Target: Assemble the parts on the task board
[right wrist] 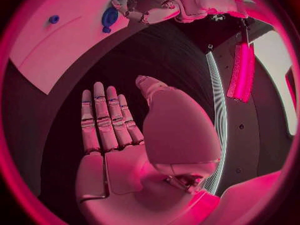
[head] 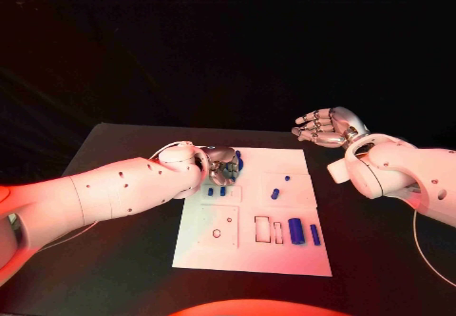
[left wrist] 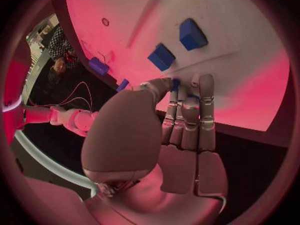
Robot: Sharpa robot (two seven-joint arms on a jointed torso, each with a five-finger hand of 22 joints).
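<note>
The white task board point(head: 285, 257) lies in the middle of the black table. My left hand point(head: 223, 164) sits over the board's far left corner, fingers curled down. Its thumb and fingers are still partly open around a small blue part point(left wrist: 175, 83), which shows dark blue beside the fingers point(head: 238, 160) in the head view. Two blue blocks point(left wrist: 190, 33) point(left wrist: 162, 56) stand in the board just past the fingertips. My right hand point(head: 328, 126) hovers beyond the board's far right corner, holding nothing, with its fingers point(right wrist: 103, 117) apart and stretched out.
More blue parts are on the board: a pair point(head: 217, 191) near the left hand, one point(head: 275, 193) mid-board, a small one point(head: 287, 178), and two long ones point(head: 296, 230) point(head: 314, 234) at the near right. Rectangular slots point(head: 261, 227) and a round hole point(head: 217, 233) are beside them.
</note>
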